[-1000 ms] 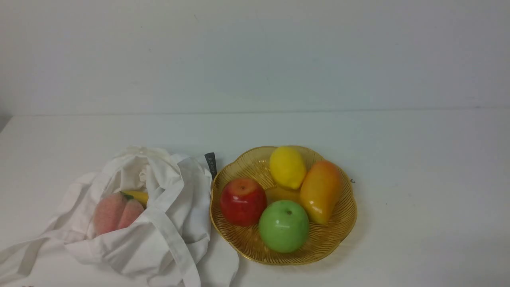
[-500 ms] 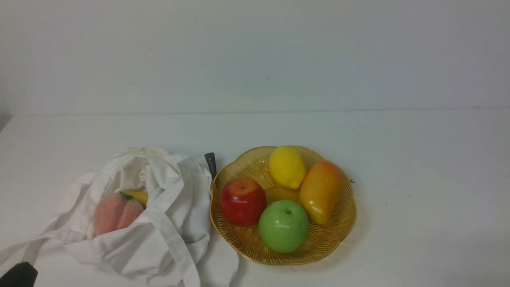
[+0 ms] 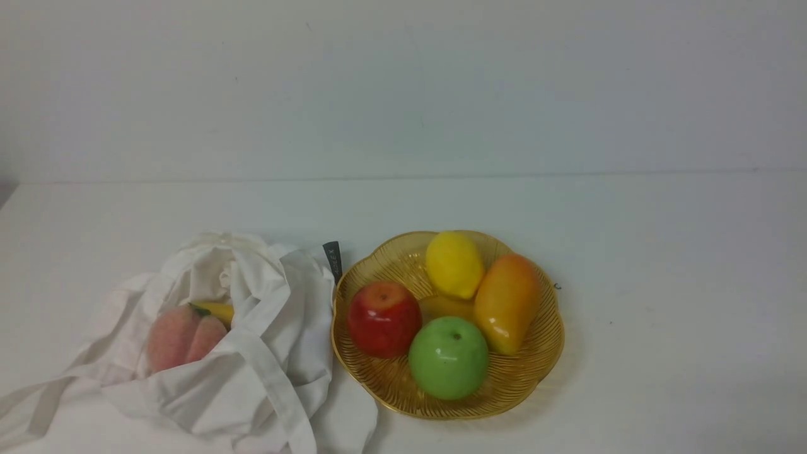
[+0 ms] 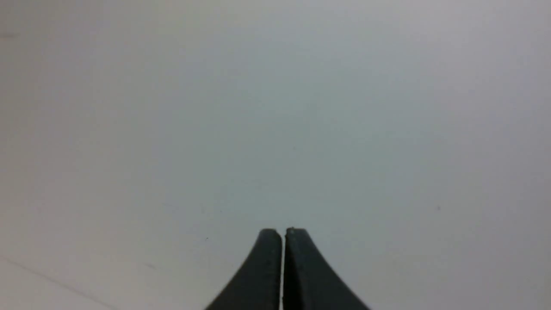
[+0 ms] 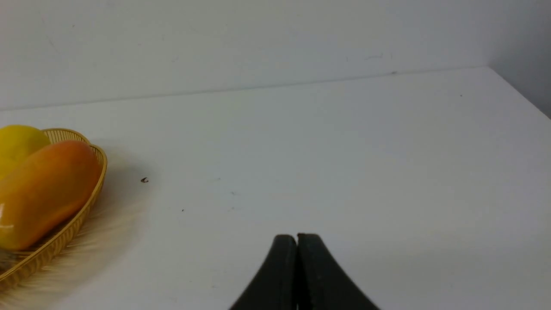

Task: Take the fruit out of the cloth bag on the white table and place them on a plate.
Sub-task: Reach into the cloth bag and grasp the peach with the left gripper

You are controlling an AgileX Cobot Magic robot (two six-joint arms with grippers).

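Note:
The white cloth bag (image 3: 252, 353) lies crumpled at the front left of the white table (image 3: 662, 252), its mouth open. A fuzzy pink peach (image 3: 183, 337) with a green leaf sits in it, with a yellow tapered fruit (image 3: 217, 310) behind the peach. The golden ribbed plate (image 3: 542, 372) stands right of the bag and shows in the right wrist view (image 5: 64, 234). Neither gripper shows in the front view. My left gripper (image 4: 283, 232) is shut and empty over bare white surface. My right gripper (image 5: 297, 237) is shut and empty over the table, right of the plate.
The plate holds a red apple (image 3: 384, 318), a green apple (image 3: 449, 357), a lemon (image 3: 454, 263) and an orange mango (image 3: 507, 301). A dark grey label tab (image 3: 333, 257) sticks up between bag and plate. A white wall (image 3: 403, 82) backs the table.
Half a second ago a dark arm part showed at the bottom left corner of the front view; it has gone out of view. The bag, fruit and plate have not moved.

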